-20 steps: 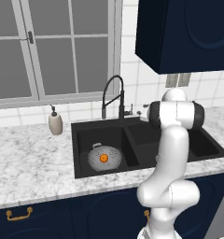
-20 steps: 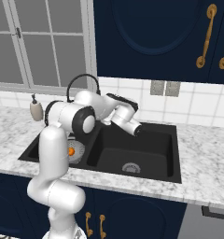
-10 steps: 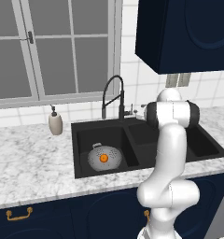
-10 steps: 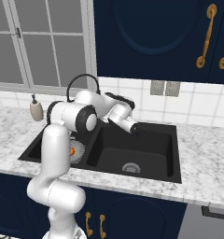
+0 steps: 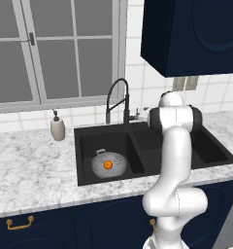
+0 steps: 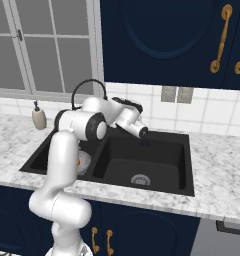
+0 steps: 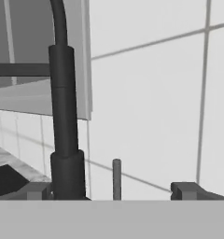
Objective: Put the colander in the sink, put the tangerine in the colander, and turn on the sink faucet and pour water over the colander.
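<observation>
The grey colander [image 5: 108, 164] sits in the left basin of the black sink [image 5: 87, 146], and the tangerine [image 5: 108, 165] lies inside it. In the right base view the tangerine [image 6: 81, 161] peeks out beside my arm. At the back of the sink rises the black sink faucet [image 5: 117, 99], its arch over the left basin. My gripper [image 7: 114, 191] is open and holds nothing. It faces the faucet's thick stem [image 7: 65, 116] and the thin upright lever [image 7: 116, 179], which stands between the fingertips [image 7: 39, 190] but farther off. The hand [image 6: 134, 125] hovers over the back of the right basin.
A beige soap dispenser [image 5: 57, 129] stands on the marble counter left of the sink. The right basin with its drain [image 6: 140, 179] lies below the hand. A tiled wall and a window are close behind the faucet. Dark wall cabinets [image 5: 191, 34] hang overhead.
The hand has drawn back a little toward the faucet and the wall. The colander and tangerine have not moved.
</observation>
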You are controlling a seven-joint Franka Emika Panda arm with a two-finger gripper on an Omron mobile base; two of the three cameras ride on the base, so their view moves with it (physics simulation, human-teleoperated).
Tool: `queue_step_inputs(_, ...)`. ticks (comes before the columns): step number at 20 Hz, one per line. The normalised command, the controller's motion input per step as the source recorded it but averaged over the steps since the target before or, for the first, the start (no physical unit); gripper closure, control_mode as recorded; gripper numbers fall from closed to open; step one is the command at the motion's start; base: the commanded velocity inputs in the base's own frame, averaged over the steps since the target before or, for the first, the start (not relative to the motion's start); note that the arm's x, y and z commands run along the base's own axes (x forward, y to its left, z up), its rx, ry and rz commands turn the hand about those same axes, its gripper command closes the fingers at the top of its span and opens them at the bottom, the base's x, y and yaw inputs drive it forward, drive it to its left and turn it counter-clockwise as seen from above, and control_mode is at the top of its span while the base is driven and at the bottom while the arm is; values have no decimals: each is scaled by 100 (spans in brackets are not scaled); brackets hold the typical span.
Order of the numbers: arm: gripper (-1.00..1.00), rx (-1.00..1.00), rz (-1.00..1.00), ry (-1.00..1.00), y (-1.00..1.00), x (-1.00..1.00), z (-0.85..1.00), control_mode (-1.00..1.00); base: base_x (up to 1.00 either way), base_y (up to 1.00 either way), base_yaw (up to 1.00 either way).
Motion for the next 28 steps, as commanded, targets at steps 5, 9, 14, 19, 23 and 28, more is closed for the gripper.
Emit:
queue_step_inputs(5,-100,0,0,0,0,32,-21,-100,0,0,0)
queue_step_inputs(9,-100,0,-1,0,1,30,-20,-100,0,0,0)
queue_step_inputs(14,-100,0,-2,0,3,36,-13,-100,0,0,0)
queue_step_inputs(19,-100,0,-2,0,4,35,-7,-100,0,0,0)
queue_step_inputs(23,-100,0,-1,0,5,27,-2,-100,0,0,0)
queue_step_inputs(28,-100,0,-4,0,23,11,-1,-100,0,0,0)
